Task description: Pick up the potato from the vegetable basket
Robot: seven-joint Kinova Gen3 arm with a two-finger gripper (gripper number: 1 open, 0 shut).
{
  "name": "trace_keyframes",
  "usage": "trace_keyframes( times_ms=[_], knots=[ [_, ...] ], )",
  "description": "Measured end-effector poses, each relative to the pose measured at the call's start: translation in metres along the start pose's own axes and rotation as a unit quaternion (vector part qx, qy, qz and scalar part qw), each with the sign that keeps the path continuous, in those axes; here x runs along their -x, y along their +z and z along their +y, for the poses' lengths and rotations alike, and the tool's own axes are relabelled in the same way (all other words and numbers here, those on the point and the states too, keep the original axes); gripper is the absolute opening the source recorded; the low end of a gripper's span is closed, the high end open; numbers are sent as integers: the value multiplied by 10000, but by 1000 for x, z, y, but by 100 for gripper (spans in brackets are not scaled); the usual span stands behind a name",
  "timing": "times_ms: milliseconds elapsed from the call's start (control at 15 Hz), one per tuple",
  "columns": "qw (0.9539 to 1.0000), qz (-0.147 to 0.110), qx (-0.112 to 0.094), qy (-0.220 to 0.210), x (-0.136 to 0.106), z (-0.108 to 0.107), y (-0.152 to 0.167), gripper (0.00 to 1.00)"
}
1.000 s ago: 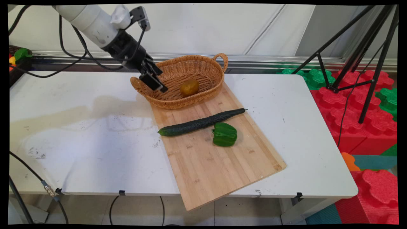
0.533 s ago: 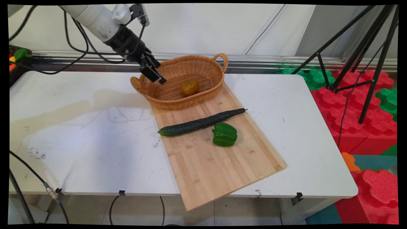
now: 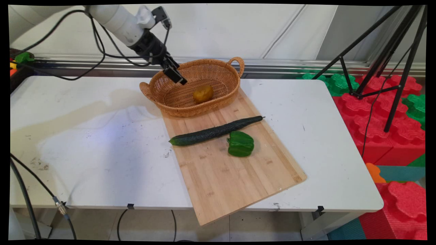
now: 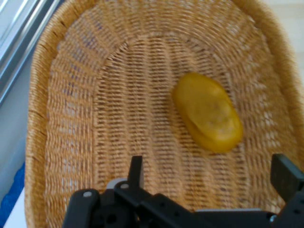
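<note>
The gripper (image 3: 177, 75) hangs above the left part of the wicker basket (image 3: 218, 102), clear of the weave, its two fingers spread apart with nothing between them; in the hand view the fingers (image 4: 136, 172) stand wide, framing bare wickerwork, and the potato (image 4: 207, 112) lies beyond them, nearer the right-hand finger, untouched; the potato (image 3: 203, 93) rests on the basket's floor about the middle, a little toward the basket's near wall; by its look it is firm and fairly dense, with a dull skin that should not slip much, and a hold across its short width at the thickest part would seem surest, since the rounded ends would let it squirm out; the basket itself looks light and springy, likely to shift if knocked; it stands on the far end of a wooden cutting board (image 3: 235, 177); in front of the basket on that board lies a long cucumber (image 3: 214, 131), and just on the near side of that, touching or nearly so, a green pepper (image 3: 240, 144).
</note>
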Motion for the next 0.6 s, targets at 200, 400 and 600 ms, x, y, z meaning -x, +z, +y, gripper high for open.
trace_keyframes(
  times_ms=[200, 400, 600],
  knots=[
    [9999, 31, -23, -131, -3, -8, 20, 100],
    [9995, 41, -16, -305, -5, -12, 42, 100],
    [9988, 59, -5, -482, -6, -14, 58, 100]
  ],
)
